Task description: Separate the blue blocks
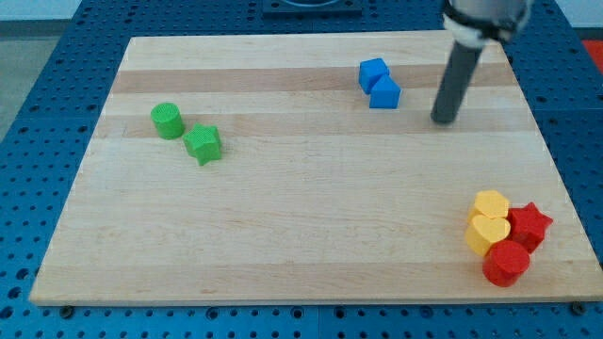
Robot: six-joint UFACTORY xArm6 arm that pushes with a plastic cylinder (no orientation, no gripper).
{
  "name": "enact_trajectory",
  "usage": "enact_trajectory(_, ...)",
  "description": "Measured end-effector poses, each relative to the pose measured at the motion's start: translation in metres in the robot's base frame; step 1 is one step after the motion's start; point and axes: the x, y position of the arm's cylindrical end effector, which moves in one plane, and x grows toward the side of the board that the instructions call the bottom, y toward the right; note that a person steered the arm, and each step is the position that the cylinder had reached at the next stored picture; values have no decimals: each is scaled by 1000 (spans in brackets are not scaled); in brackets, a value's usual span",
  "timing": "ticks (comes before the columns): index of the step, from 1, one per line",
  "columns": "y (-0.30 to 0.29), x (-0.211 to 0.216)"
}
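Note:
Two blue blocks touch each other near the view's top, right of centre: a blue cube (373, 73) above and a second blue block (384, 93) just below and right of it. My tip (442, 120) stands on the board to the right of them, about a block's width and a half from the lower blue block and slightly lower in the view. The rod rises from the tip towards the view's top right.
A green cylinder (168, 121) and a green star (203, 144) sit together at the left. At the bottom right, two yellow blocks (488, 221), a red star (529, 224) and a red cylinder (507, 264) cluster near the wooden board's edge (311, 299).

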Motion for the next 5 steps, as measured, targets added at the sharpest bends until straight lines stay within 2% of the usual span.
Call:
enact_trajectory(2, -54, -75)
enact_trajectory(3, -55, -67)
enact_trajectory(5, -131, 1)
